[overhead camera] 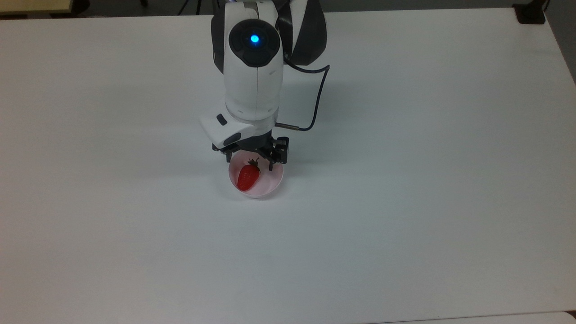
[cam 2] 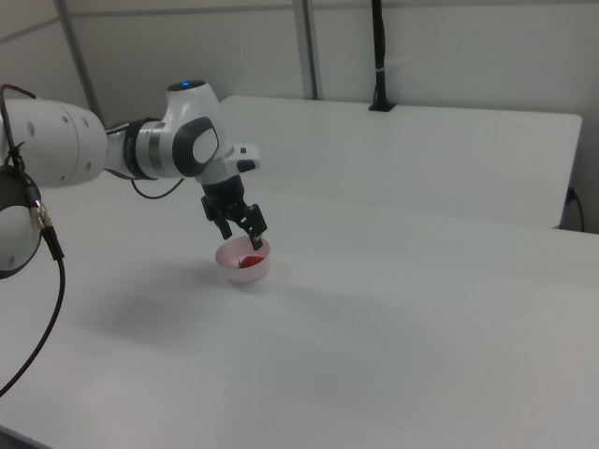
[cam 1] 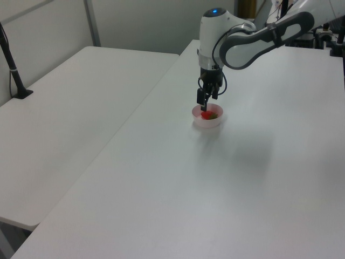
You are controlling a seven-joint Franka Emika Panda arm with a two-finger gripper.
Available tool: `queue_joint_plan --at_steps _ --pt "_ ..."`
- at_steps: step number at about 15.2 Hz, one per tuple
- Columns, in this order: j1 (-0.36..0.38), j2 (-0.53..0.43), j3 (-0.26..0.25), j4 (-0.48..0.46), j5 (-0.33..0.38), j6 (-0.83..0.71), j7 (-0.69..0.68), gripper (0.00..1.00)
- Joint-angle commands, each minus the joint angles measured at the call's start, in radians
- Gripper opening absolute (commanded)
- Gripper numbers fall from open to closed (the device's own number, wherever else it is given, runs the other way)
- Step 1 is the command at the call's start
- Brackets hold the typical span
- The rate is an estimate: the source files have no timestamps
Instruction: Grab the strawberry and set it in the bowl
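A wide, matte white rectangular table fills the room. In the left view a second white table adjoins its left edge, with a black clamped post at the far corner. Pale partition walls stand behind.

hand over bowl, table open
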Motion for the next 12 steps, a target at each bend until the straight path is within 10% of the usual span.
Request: queue_joint_plan --at_steps 1,12 --pt "0.004 -0.096 -0.009 -0.017 -0.01 -0.107 -0.027 1.0" --pt "0.063 -0.36 -0.098 -0.045 0.023 -0.388 -0.103 1.0"
